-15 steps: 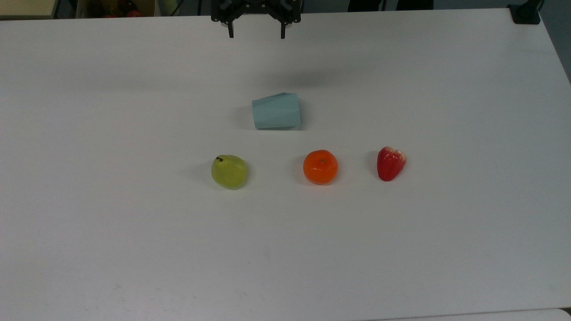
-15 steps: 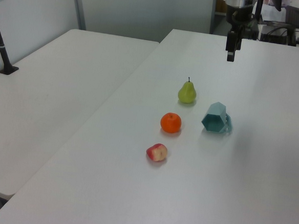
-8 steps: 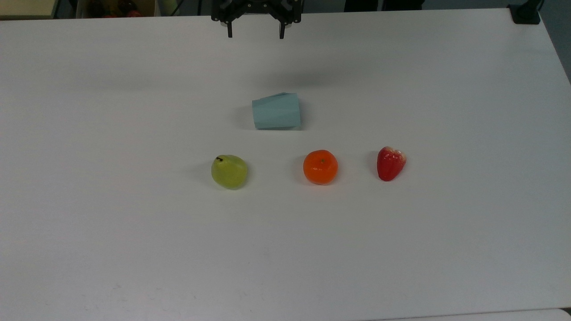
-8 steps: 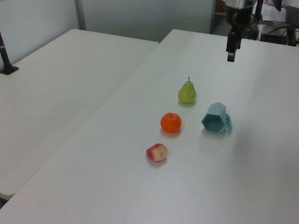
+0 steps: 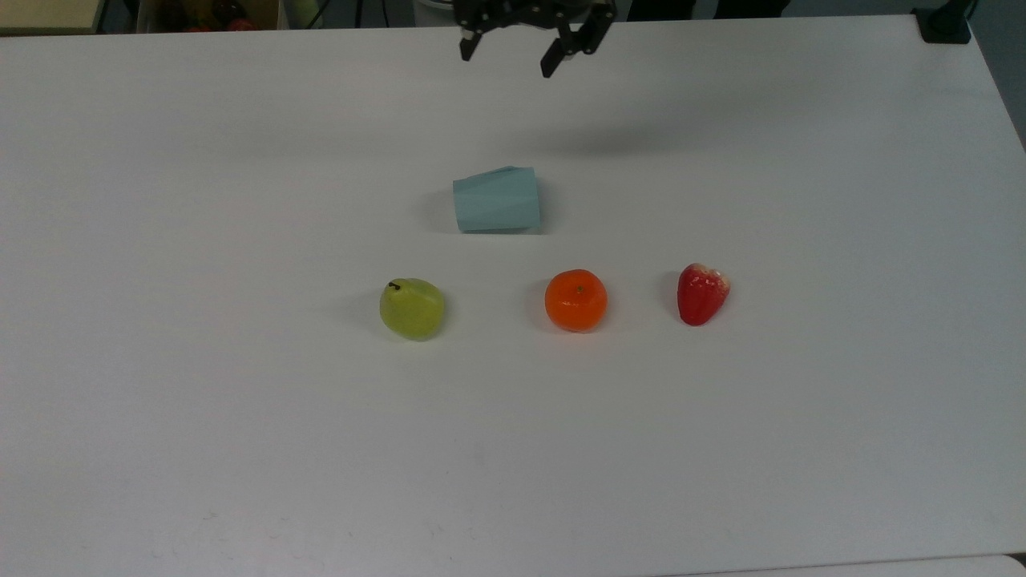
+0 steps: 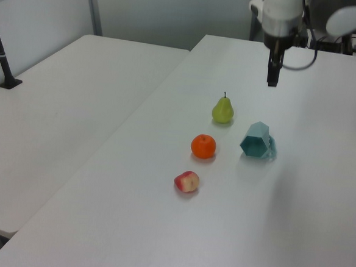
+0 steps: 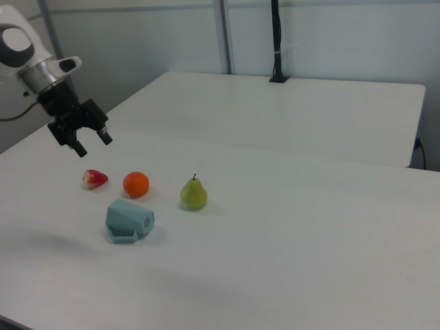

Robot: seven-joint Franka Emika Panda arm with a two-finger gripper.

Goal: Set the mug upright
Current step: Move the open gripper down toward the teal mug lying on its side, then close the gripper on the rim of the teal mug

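The mug (image 5: 496, 200) is pale blue and faceted, and it lies on its side near the middle of the white table (image 5: 240, 449). Its wider end points to the top view's right. In the left view the mug (image 6: 258, 141) shows a hexagonal end, and in the right view the mug (image 7: 128, 220) has its handle low against the table. My gripper (image 5: 508, 59) hangs open above the far edge of the table, turned at a slant, well clear of the mug. It holds nothing. It also appears as the gripper (image 6: 272, 73) in the left view and the gripper (image 7: 93, 144) in the right view.
Three fruits lie in a row in front of the mug: a green pear (image 5: 412, 308), an orange (image 5: 575, 300) and a red fruit (image 5: 702, 293). A second white table (image 6: 57, 119) adjoins on the left view's left, with a black post (image 6: 1, 54) on it.
The gripper has shifted toward the top view's right and rotated, so its fingers now stand at a slant. The mug and the fruits have not moved.
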